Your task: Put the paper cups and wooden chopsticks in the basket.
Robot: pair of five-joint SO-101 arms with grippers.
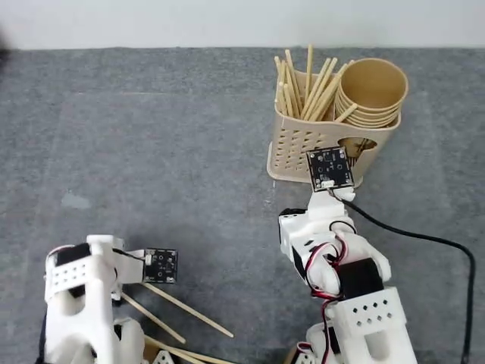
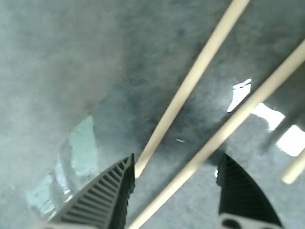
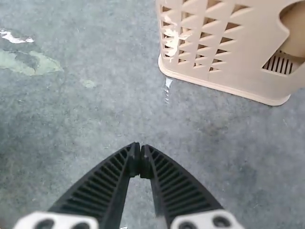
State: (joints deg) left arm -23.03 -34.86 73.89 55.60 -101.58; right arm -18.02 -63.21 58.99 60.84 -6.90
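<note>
The basket (image 1: 303, 144) stands at the far side of the grey desk (image 1: 151, 152). A stack of paper cups (image 1: 373, 91) fills its right part and a bundle of wooden chopsticks (image 1: 303, 83) leans upright in its left part.

The right hand (image 3: 140, 150) is clenched on nothing, low over the desk just in front of the basket's latticed wall (image 3: 228, 43). A black cable (image 1: 424, 239) trails from that arm.

Well apart, at the near left edge, loose chopsticks (image 1: 189, 311) lie slanted on the desk. The left hand (image 2: 176, 162) is released and spread above them: one stick (image 2: 238, 119) runs between its fingers, and another (image 2: 190, 86) ends just beside one fingertip.
</note>
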